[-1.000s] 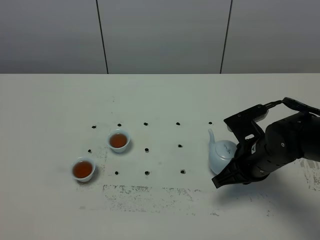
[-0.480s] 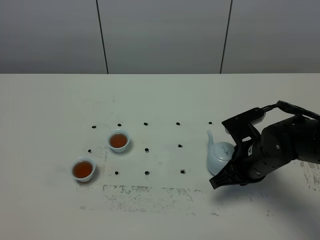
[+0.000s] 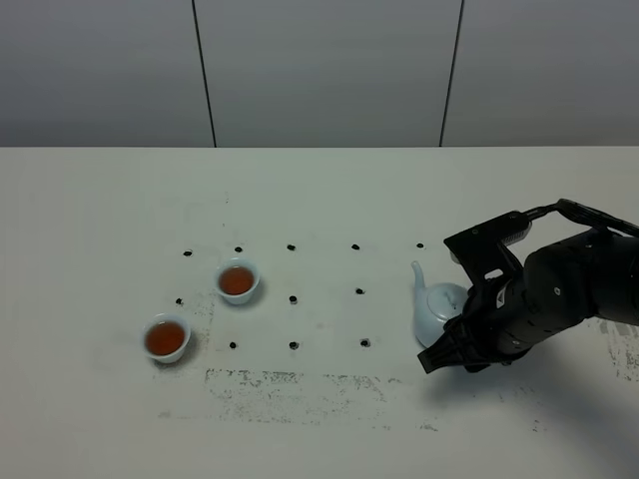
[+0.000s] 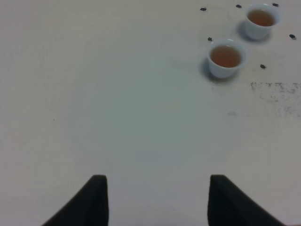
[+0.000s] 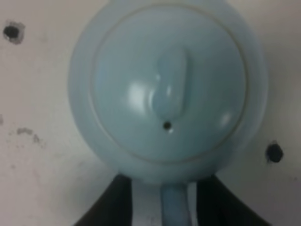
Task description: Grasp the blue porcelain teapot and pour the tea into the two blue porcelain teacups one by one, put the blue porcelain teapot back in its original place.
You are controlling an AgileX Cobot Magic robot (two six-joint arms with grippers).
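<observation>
The blue porcelain teapot (image 3: 435,307) stands upright on the table at the right, spout pointing away to the left. In the right wrist view its lid and knob (image 5: 169,89) fill the frame. My right gripper (image 5: 164,203) is open around the teapot's handle (image 5: 175,207), with a narrow gap on each side of it. The two blue porcelain teacups (image 3: 238,280) (image 3: 167,337) sit at the left, both holding brown tea. They also show in the left wrist view (image 4: 261,20) (image 4: 226,57), far from my left gripper (image 4: 157,200), which is open and empty.
Small black dots (image 3: 293,298) mark a grid on the white table (image 3: 329,200) between the cups and the teapot. A scuffed grey patch (image 3: 295,384) lies nearer the front edge. The bulky right arm (image 3: 559,294) hangs over the table's right side.
The right arm and the teapot have shifted slightly to the left. The cups have not moved.
</observation>
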